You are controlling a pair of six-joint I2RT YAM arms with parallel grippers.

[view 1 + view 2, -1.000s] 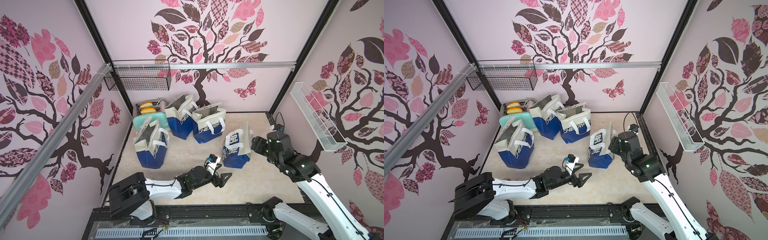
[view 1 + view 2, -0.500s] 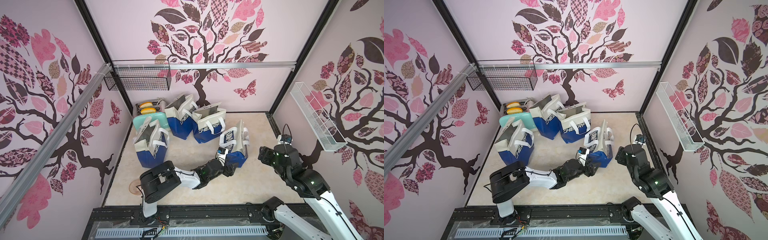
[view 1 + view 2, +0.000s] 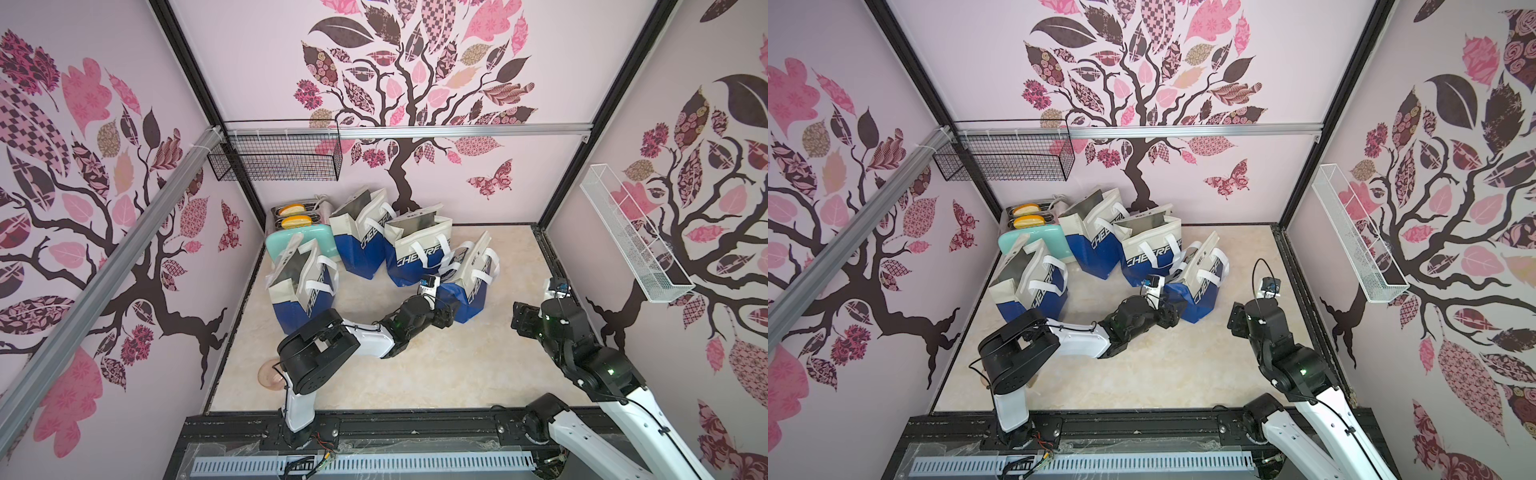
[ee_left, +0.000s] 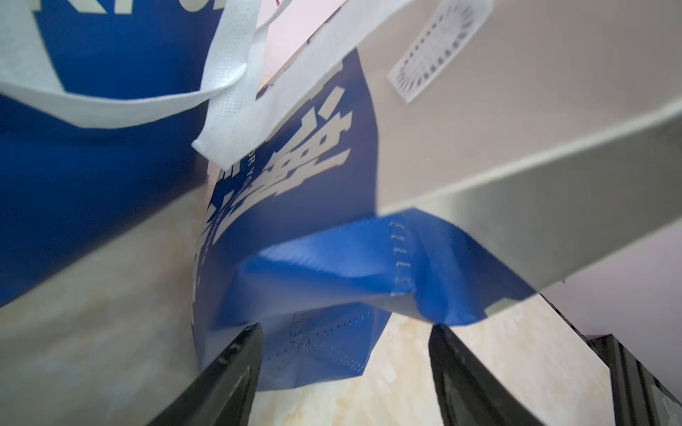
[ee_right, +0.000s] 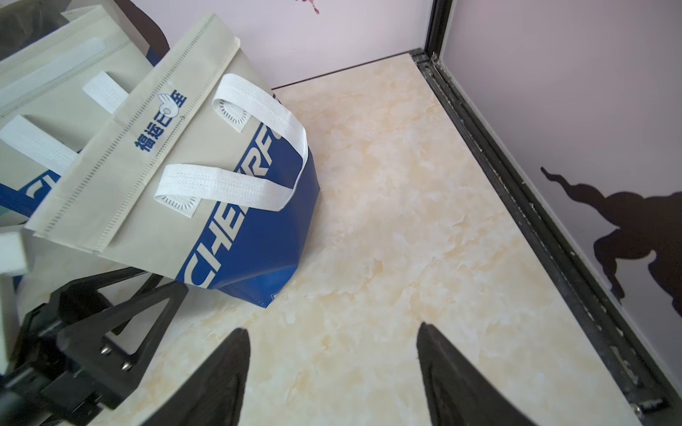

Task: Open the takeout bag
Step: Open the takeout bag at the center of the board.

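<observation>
The takeout bag (image 3: 471,274) is the rightmost of 4 blue-and-beige bags, right of the middle of the table (image 3: 415,374). In the right wrist view it sits tilted rather than square on its base. Its beige top (image 5: 129,147) stands pressed flat and shut, with the white handles hanging down the side, so I judge the opening not yet begun.

The left gripper (image 4: 344,328) is low at the bag's near-left bottom corner. Its jaws are spread, the blue corner sits just ahead of the tips, and nothing looks pinched. The right gripper (image 5: 331,328) hovers right of the bag over bare table, jaws apart and empty.

What is left, in my view, is to steady the base, catch the top edges and part them.

The 3 other bags (image 3: 417,245), to the left and farther back, show silver linings in open mouths. A teal toaster (image 3: 299,239) holding 2 slices stands at the far left.

The table is cream marble-patterned, and the pink walls carry tree decals. A black wire basket (image 3: 274,160) hangs on the far wall and a white wire basket (image 3: 631,241) on the right wall.
</observation>
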